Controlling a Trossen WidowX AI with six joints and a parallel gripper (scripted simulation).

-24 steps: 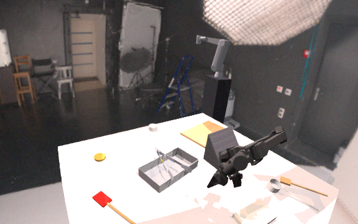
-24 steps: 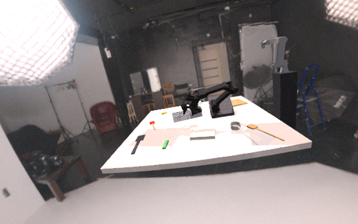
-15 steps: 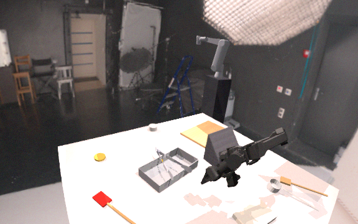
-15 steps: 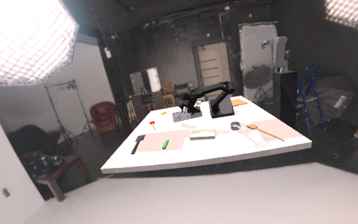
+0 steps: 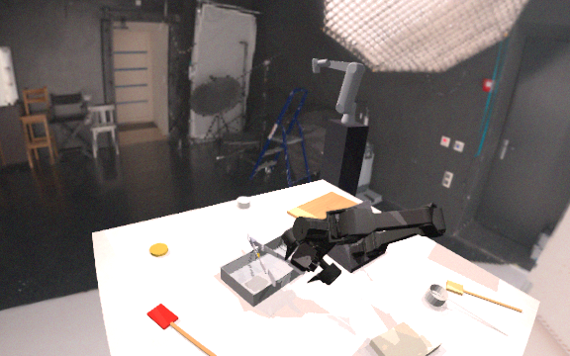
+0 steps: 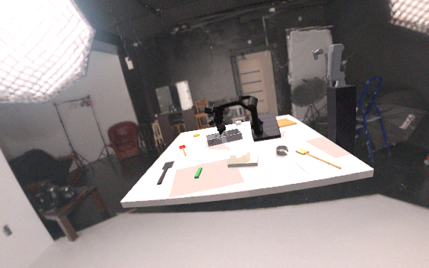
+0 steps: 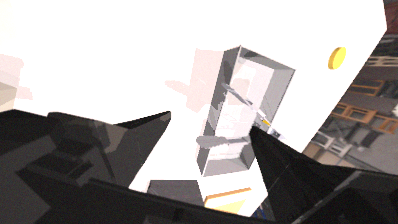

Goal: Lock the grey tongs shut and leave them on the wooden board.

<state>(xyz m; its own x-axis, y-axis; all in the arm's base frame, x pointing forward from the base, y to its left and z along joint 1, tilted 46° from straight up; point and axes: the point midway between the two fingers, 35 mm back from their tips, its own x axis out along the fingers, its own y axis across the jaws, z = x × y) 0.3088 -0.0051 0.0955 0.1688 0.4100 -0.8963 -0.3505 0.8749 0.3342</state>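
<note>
The grey tongs (image 5: 260, 260) (image 7: 244, 101) lie open across the roasting tin (image 5: 237, 288) (image 6: 212, 141) (image 7: 281, 94). Their arms spread apart in the wrist view, and the hinge end, with a small yellow part near it, is at the tin's far long wall. My gripper (image 5: 299, 268) (image 6: 221, 134) (image 7: 210, 122) is wide open and empty, beside and above the tin. In the wrist view the right finger overlaps the hinge end and one arm's end; contact cannot be told. The wooden board (image 5: 332, 200) (image 6: 287, 122) (image 7: 228, 201) lies flat at the back corner, with nothing visible on it.
The dark arm base (image 6: 267, 128) stands between tin and board. A yellow disc (image 5: 158, 249) (image 7: 337, 58) and a white round piece (image 5: 243, 202) lie beyond the tin. A red spatula (image 5: 162, 315), a metal ring (image 5: 435, 295), a yellow brush (image 5: 454, 288) and a pale block (image 5: 400, 341) lie around.
</note>
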